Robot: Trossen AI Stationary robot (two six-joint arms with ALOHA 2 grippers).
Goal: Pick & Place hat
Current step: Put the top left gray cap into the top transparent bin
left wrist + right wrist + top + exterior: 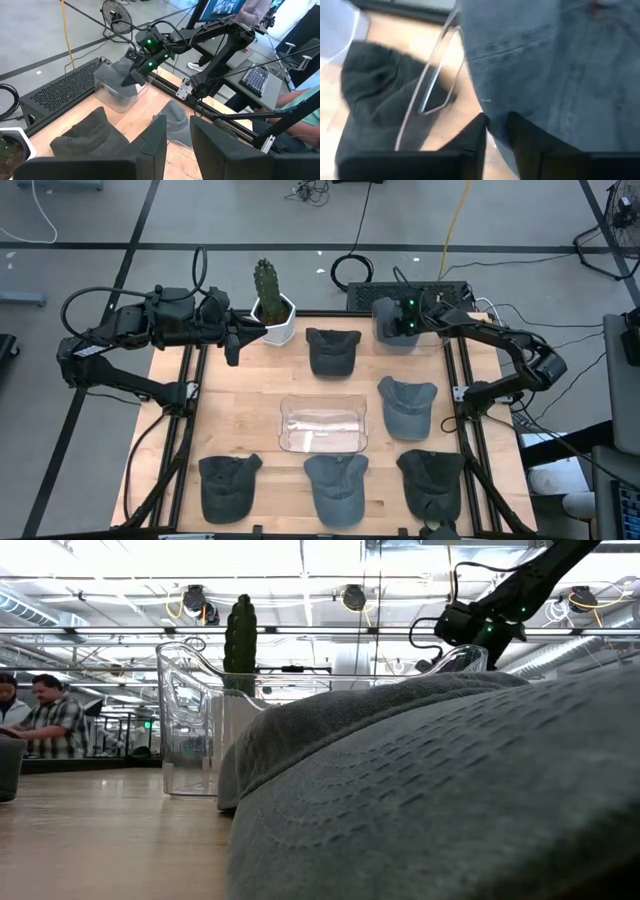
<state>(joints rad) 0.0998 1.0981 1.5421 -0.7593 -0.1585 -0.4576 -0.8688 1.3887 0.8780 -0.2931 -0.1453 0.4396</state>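
Observation:
Several dark grey caps lie flat on the wooden table, among them one at the far middle (pixel 332 350) and one on the right (pixel 407 405). A grey-blue hat (pixel 125 77) sits in a clear bin (pixel 385 335) at the table's far right corner. My right gripper (pixel 405 320) is over that bin, shut on the hat. My left gripper (pixel 238 335) hovers at the far left beside a cactus pot, fingers partly open, touching nothing. My right gripper pinches a fold of the hat's cloth (pixel 492 112) between its two fingers, coming from above and slanting down into the clear bin. The hat's body (pixel 560 75) bulges beyond the fingers. I cannot tell whether it rests on the bin's floor.
A second clear bin (pixel 322 425) stands at the table's middle. A cactus in a white pot (pixel 270 310) stands at the far edge. Three caps line the near edge (pixel 335 488); one fills the low view's foreground (pixel 450 790). People sit in the room beyond (pixel 45 715).

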